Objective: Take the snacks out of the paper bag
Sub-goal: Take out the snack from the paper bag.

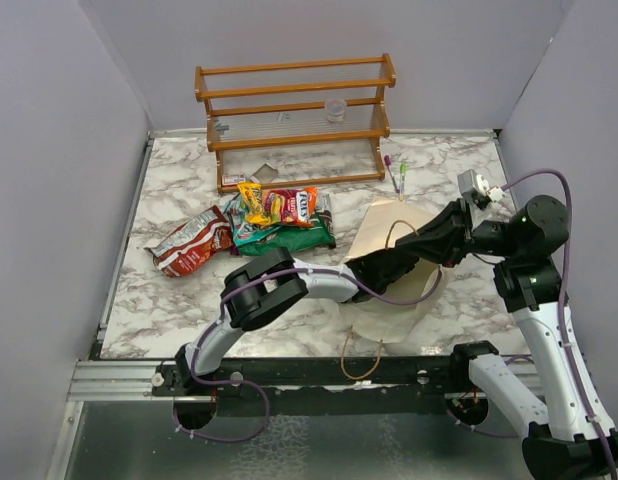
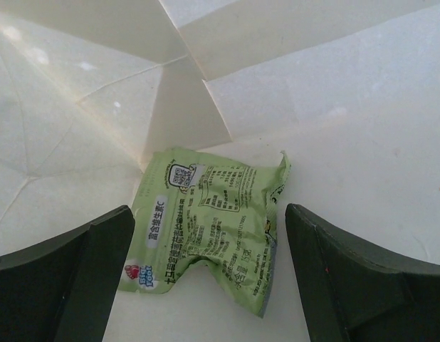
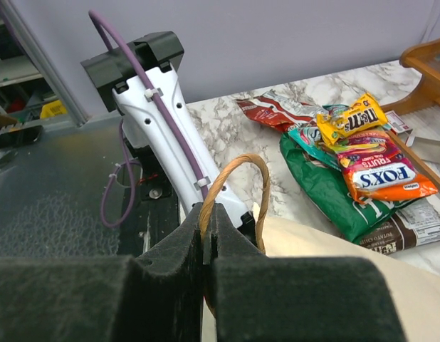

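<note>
1. Your paper bag (image 1: pixel 389 315) lies center-right in the top view, its long axis running up and down the frame.
2. Loose snacks (image 1: pixel 274 222) are piled to its upper left.
3. Inside the bag, the light green packet (image 2: pixel 206 235) lies flat, its long axis near vertical. It sits untouched between your left gripper's (image 2: pixel 209 214) wide-open jaws.
4. Your right gripper (image 3: pixel 208 214) is clamped on the bag's handle (image 3: pixel 241 159).

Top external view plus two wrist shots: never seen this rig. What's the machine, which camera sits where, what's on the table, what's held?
It is two robot arms bolted at the table's near edge. The top external view looks down from above and behind them. The other two pictures come from a camera on each wrist.

The right end effector is shut on the tan handle of the paper bag. The left end effector is inside the bag and open, with a light green packet between its fingers, not gripped yet.

On the marble table there is a pile of snacks already out of the bag. A wooden rack stands at the back, with pens nearby.
</note>
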You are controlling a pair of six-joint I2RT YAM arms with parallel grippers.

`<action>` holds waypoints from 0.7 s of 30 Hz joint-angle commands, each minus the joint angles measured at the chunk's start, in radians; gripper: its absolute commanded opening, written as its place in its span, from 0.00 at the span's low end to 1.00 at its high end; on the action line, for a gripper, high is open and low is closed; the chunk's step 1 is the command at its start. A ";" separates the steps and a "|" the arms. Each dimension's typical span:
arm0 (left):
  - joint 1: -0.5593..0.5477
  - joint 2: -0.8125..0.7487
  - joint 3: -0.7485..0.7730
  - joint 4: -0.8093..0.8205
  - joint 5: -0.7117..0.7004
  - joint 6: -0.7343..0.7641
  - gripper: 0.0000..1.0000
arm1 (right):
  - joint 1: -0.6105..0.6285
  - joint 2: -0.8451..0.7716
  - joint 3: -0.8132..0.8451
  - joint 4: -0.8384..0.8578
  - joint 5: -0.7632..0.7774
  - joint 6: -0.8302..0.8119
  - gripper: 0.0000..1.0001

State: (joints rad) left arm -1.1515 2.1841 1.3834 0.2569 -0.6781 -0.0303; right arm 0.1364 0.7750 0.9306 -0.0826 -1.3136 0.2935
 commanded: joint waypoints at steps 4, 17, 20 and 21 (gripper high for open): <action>0.028 0.042 0.039 -0.058 0.091 -0.071 0.79 | 0.006 0.000 0.055 -0.004 0.007 -0.002 0.02; 0.038 0.028 0.038 -0.079 0.126 -0.075 0.22 | 0.006 -0.001 0.057 -0.008 0.016 -0.006 0.02; 0.035 0.008 0.036 -0.092 0.139 -0.078 0.15 | 0.006 -0.004 0.056 -0.028 0.038 -0.021 0.02; 0.034 -0.002 0.034 -0.095 0.146 -0.079 0.14 | 0.006 -0.005 0.056 -0.038 0.052 -0.028 0.02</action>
State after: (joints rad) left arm -1.1213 2.2044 1.4128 0.2161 -0.5835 -0.0982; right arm 0.1364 0.7853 0.9466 -0.1032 -1.2980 0.2844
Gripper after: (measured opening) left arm 0.231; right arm 0.023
